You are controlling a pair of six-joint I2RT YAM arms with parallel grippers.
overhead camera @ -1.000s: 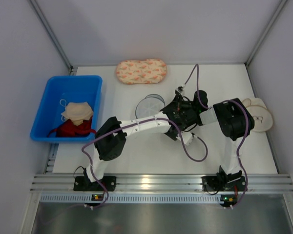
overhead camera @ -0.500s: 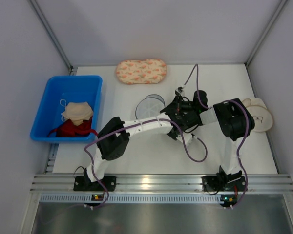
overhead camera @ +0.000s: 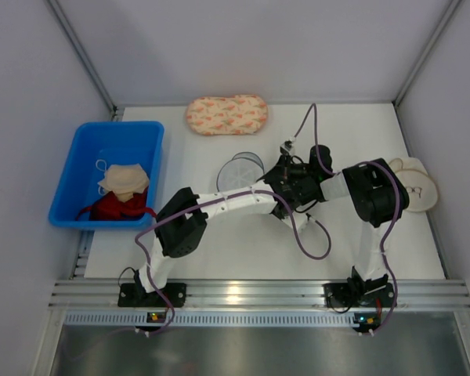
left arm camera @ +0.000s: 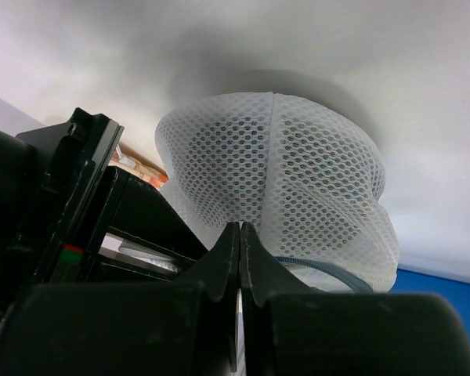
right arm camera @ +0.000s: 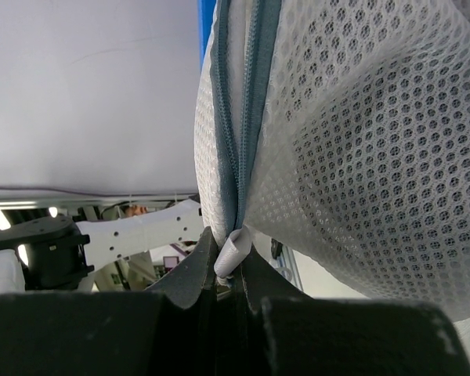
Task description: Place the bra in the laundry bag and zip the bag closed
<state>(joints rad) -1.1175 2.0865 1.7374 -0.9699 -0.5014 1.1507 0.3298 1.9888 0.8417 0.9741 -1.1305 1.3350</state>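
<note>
The white mesh laundry bag [overhead camera: 240,168] stands at mid-table, just left of where both grippers meet. My right gripper [right arm camera: 229,262] is shut on the white fabric tab [right arm camera: 229,252] at the end of the bag's blue-grey zip [right arm camera: 243,117]. The mesh [right arm camera: 376,157] fills that view. My left gripper [left arm camera: 240,229] is shut with its tips at the lower edge of the twisted mesh [left arm camera: 282,180], whose folds gather toward them. From above, the left gripper [overhead camera: 272,182] sits just in front of the right gripper [overhead camera: 276,167]. The bra is in view by the right wall.
A blue bin [overhead camera: 78,168] at the left holds a beige cloth [overhead camera: 124,180] and something red. A peach patterned pouch [overhead camera: 227,114] lies at the back. A beige round-cupped bra [overhead camera: 419,186] lies by the right wall. Both arms cross the table's middle.
The left jaws have closed from open to shut at the bag's edge. The left wrist has edged slightly toward the bag. The right gripper has kept its hold.
</note>
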